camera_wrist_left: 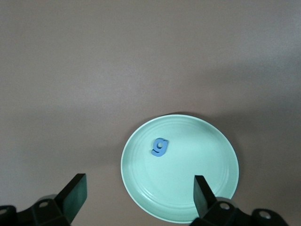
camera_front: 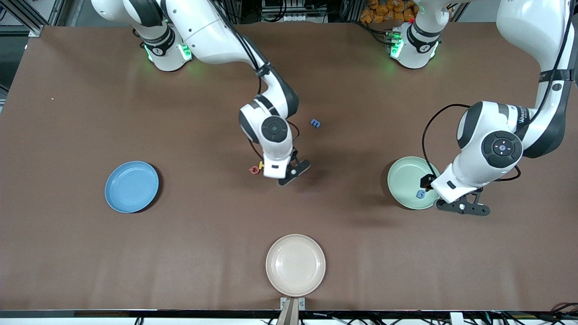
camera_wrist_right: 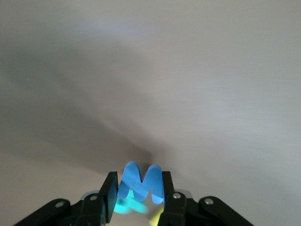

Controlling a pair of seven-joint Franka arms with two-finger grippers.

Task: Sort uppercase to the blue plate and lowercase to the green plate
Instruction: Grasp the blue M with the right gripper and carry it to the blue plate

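Observation:
My right gripper (camera_front: 272, 174) is over the table's middle and is shut on the blue capital M (camera_wrist_right: 141, 182), held upright between its fingers (camera_wrist_right: 109, 190). Under it lie a teal letter (camera_wrist_right: 129, 206) and a yellow one (camera_wrist_right: 157, 217), both blurred. The red Q (camera_front: 254, 169) and yellow H (camera_front: 261, 165) lie beside the hand. The small blue m (camera_front: 315, 123) lies farther from the front camera. The blue g (camera_front: 421, 194) lies on the green plate (camera_front: 402, 178), also in the left wrist view (camera_wrist_left: 160, 147). My left gripper (camera_wrist_left: 139, 195) is open and empty over that plate's rim (camera_wrist_left: 141, 200). The blue plate (camera_front: 132, 186) is bare.
A beige plate (camera_front: 295, 265) sits near the table's front edge, nearer to the front camera than the right gripper. The brown table (camera_front: 90, 113) spreads wide around the plates.

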